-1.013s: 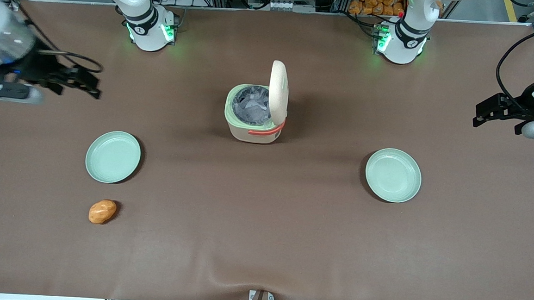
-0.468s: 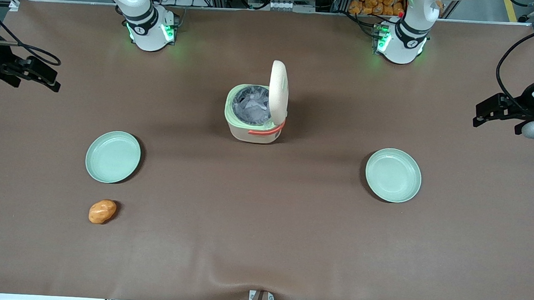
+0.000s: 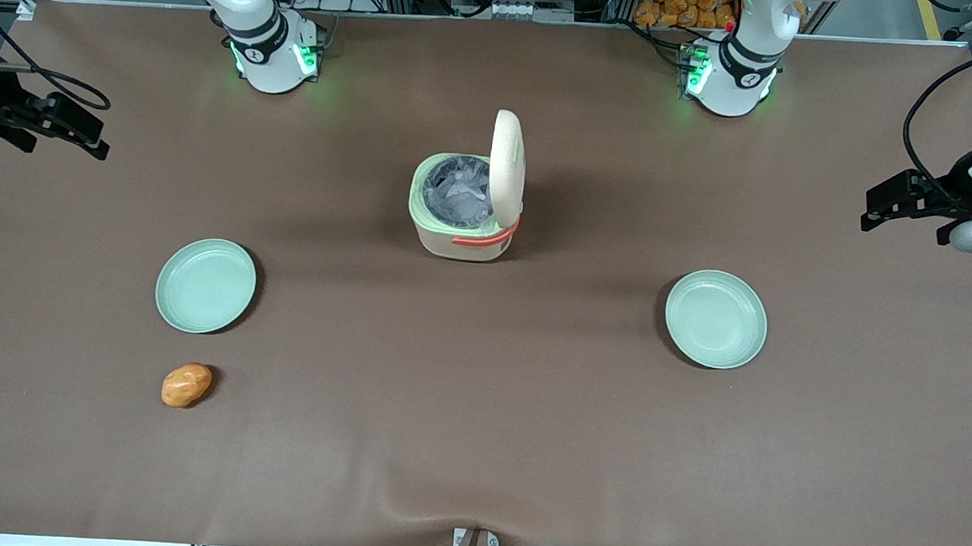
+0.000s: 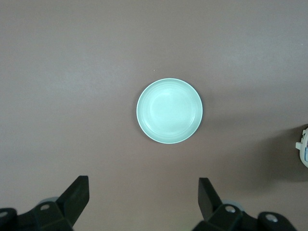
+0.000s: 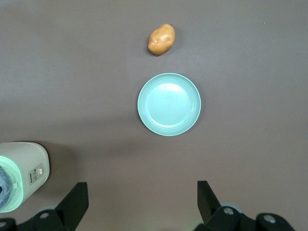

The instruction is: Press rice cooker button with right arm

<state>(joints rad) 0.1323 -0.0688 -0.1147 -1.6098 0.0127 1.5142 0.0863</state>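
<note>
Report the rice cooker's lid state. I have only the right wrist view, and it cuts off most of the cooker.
Observer: The small beige rounded rice cooker has its beige lid standing upright and open, with the grey inner pot exposed.
Operator: Place the end effector for me.
Observer: The black two-finger end effector hangs at the working arm's end of the table, well apart from the cooker.
Operator: List anything my view misses.
Observer: A second pale green round plate lies toward the parked arm's end of the table.
</note>
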